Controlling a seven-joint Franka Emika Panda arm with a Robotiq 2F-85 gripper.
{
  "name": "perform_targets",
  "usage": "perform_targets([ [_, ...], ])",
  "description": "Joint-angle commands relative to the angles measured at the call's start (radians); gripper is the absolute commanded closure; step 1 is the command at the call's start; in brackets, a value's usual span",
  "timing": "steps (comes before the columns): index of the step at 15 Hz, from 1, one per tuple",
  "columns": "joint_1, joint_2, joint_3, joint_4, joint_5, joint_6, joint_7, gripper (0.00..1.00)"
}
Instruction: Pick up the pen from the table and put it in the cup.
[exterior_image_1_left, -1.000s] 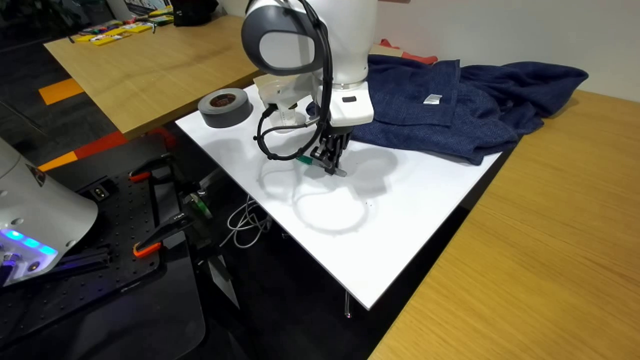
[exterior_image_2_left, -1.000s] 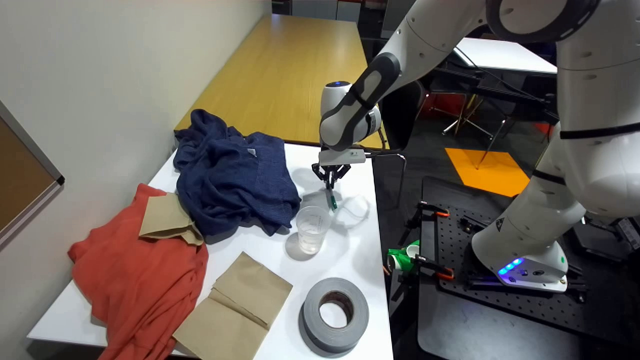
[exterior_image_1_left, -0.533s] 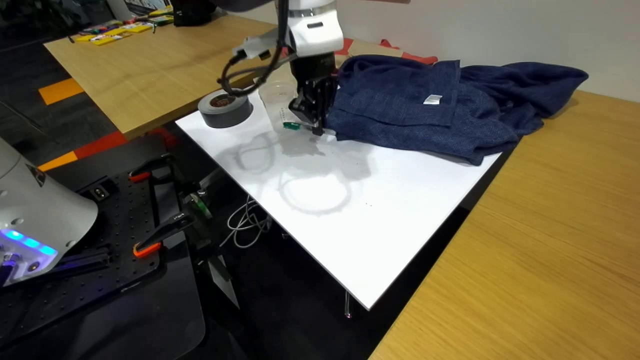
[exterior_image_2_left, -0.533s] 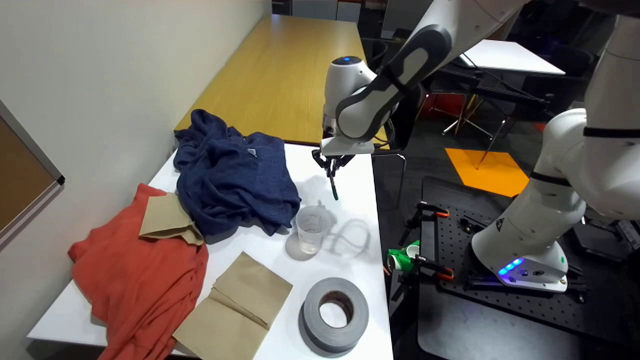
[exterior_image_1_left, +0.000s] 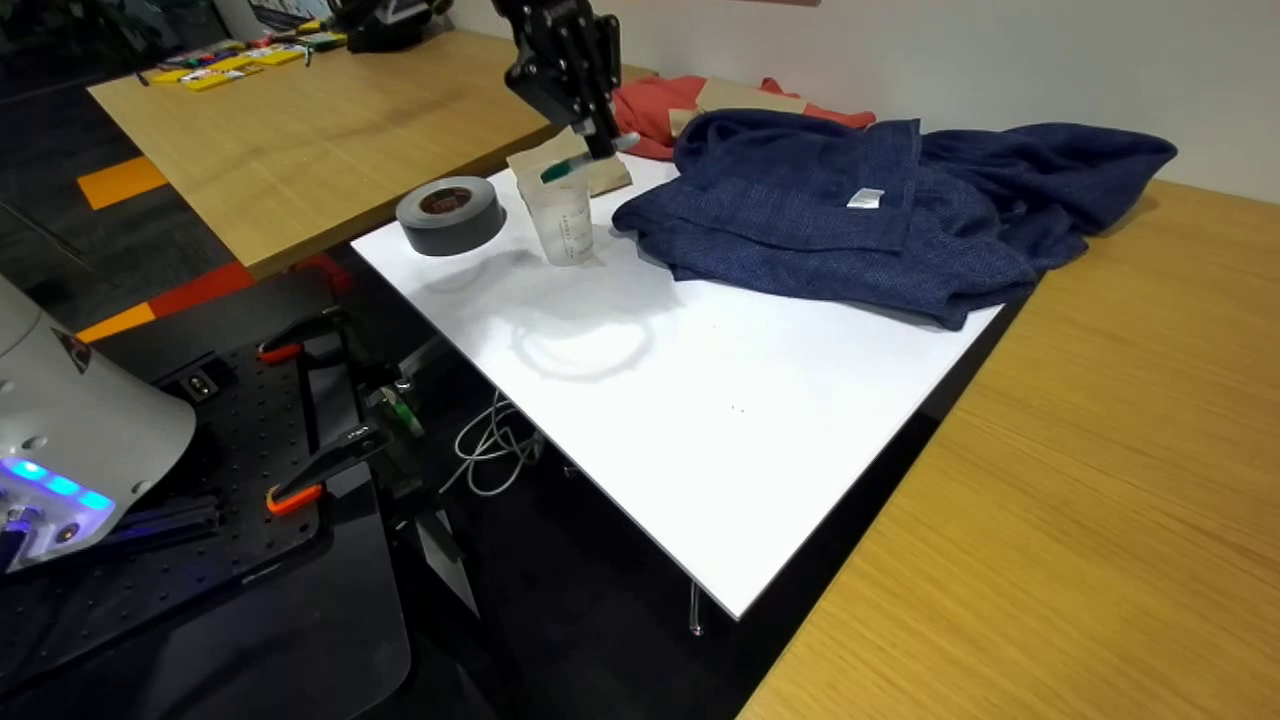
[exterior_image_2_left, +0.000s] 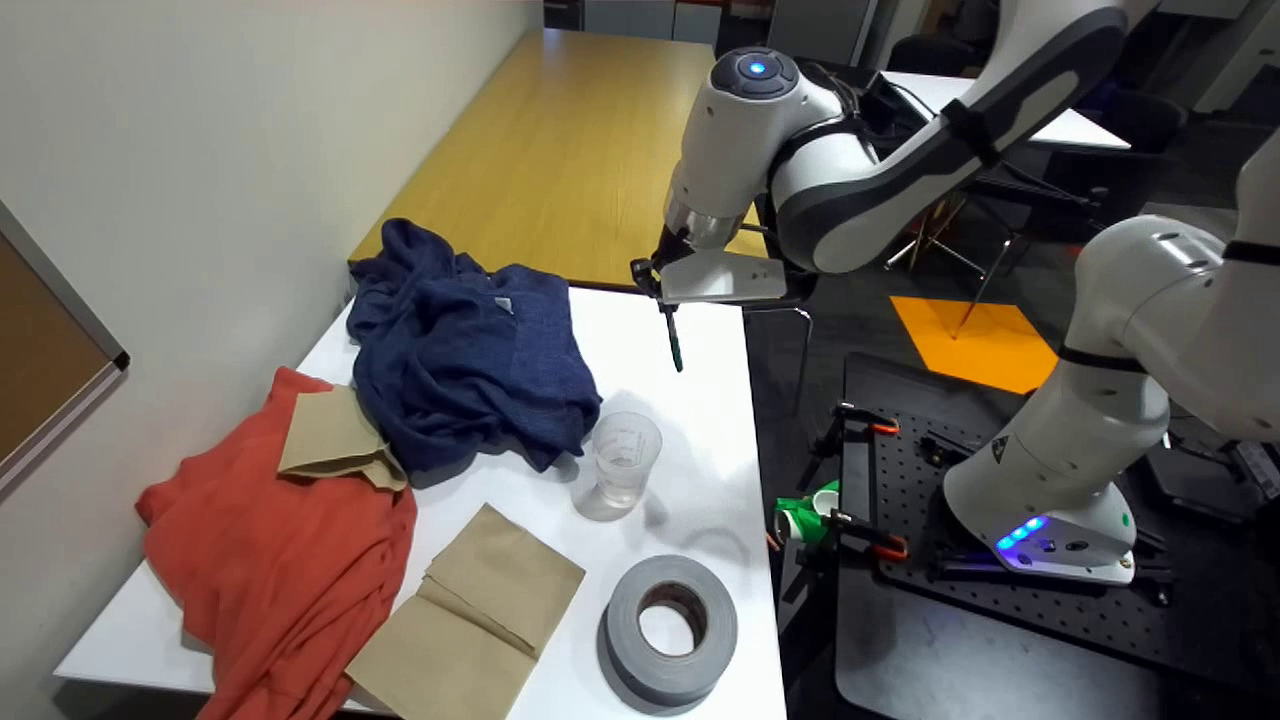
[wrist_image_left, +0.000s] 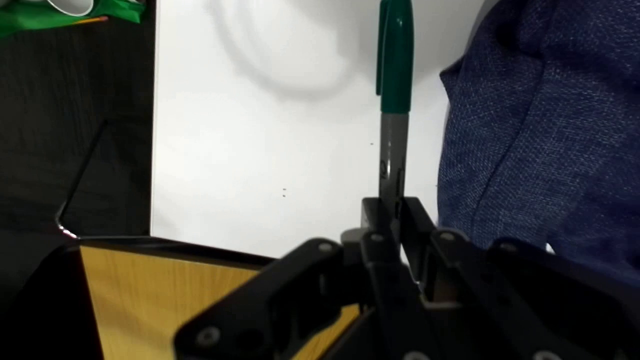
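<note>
My gripper (wrist_image_left: 391, 212) is shut on the pen, its fingers around the grey barrel. The pen (wrist_image_left: 396, 75) has a green capped end pointing away from the fingers. The gripper (exterior_image_1_left: 602, 145) holds the pen (exterior_image_1_left: 566, 168) tilted, green end lower, well above the white table (exterior_image_1_left: 680, 400). In an exterior view the pen (exterior_image_2_left: 676, 345) hangs green end down below the gripper (exterior_image_2_left: 665, 298). The translucent cup (exterior_image_1_left: 563, 228) stands upright on the table. It also stands there in an exterior view (exterior_image_2_left: 624, 460), apart from the pen. The cup is out of the wrist view.
A dark blue cloth (exterior_image_1_left: 800, 210) lies beside the cup. A grey tape roll (exterior_image_2_left: 670, 630), brown paper (exterior_image_2_left: 480, 600) and a red cloth (exterior_image_2_left: 290, 550) lie on the same table. Wooden tables (exterior_image_1_left: 1080, 450) adjoin it. Clamps (exterior_image_1_left: 320, 470) stand at the robot's base.
The gripper has lifted the pen from near the tabletop to well above it, and the arm has drawn upward. The cup has not moved.
</note>
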Motion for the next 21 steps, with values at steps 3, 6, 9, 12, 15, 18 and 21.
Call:
perform_targets([
  [3, -0.119, -0.207, 0.269, -0.083, -0.103, -0.112, 0.127, 0.97],
  [6, -0.133, -0.257, 0.38, -0.106, -0.107, -0.147, 0.146, 0.97],
  [9, -0.144, -0.273, 0.475, -0.115, -0.156, -0.172, 0.216, 0.97],
  [12, -0.142, -0.25, 0.536, -0.11, -0.234, -0.193, 0.302, 0.97],
  [15, -0.138, -0.212, 0.568, -0.099, -0.347, -0.209, 0.402, 0.97],
  [18, -0.123, -0.16, 0.573, -0.087, -0.459, -0.219, 0.491, 0.97],
  [21, -0.108, -0.078, 0.561, -0.061, -0.582, -0.22, 0.58, 0.97],
])
